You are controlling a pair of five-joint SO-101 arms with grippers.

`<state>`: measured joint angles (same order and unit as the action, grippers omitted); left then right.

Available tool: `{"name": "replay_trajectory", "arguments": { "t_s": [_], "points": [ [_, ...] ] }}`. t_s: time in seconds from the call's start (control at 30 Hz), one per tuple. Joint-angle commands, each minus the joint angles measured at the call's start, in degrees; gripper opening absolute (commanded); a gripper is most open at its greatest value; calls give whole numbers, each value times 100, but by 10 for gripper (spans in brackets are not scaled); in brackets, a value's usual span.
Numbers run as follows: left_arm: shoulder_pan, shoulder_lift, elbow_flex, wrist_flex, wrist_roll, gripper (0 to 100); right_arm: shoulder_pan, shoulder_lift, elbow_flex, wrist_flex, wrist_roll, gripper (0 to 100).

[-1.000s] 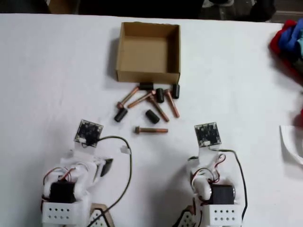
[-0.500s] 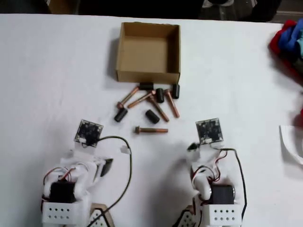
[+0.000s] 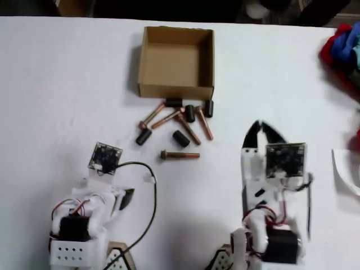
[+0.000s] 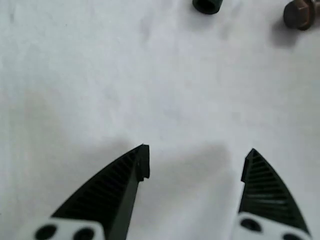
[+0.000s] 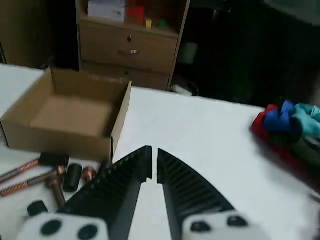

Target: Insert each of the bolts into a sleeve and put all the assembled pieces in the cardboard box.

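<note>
Since the box (image 3: pixel 177 89) is empty and the bolts (image 3: pixel 180 154) and sleeves (image 3: pixel 180 138) lie loose in a heap just in front of its near wall, the task looks to be at its very start. Whether any bolt already sits in a sleeve I cannot tell. The right gripper (image 5: pixel 151 160) hangs above the table (image 3: pixel 67 84), beside the heap and apart from it, its fingers almost together and holding nothing. The left gripper (image 4: pixel 195 161) sits low near its base, fingers spread wide over bare table. The next move, I judge, calls for the right fingers to part and come down on one bolt, likely the lone one nearest the arms.
</note>
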<state>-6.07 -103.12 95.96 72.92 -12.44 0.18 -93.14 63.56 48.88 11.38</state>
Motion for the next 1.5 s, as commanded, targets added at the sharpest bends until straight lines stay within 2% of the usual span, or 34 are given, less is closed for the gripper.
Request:
{"name": "replay_trajectory", "arguments": {
  "t_s": [0.0,0.17,0.3,0.4,0.5,0.7,0.97,1.47],
  "points": [
    [44,-44,110,18,-26,309,-31,2044,-2497,470,9,21],
    [44,-44,110,18,-26,309,-242,5719,-5952,2677,-308,21],
    [44,-44,110,18,-26,309,-629,8356,-7974,4365,-580,29],
    [44,-44,110,18,-26,309,-901,10132,-9204,5059,-598,128],
    [44,-44,110,18,-26,309,-1033,11345,-10242,5209,-571,221],
    [44,-44,110,26,-26,309,-1226,12470,-11156,5209,-624,178],
    [44,-44,110,26,-26,309,-1297,13552,-11218,4892,-633,253],
    [53,-44,110,26,-53,310,-1226,13877,-11147,4013,-633,257]
  ]
}}
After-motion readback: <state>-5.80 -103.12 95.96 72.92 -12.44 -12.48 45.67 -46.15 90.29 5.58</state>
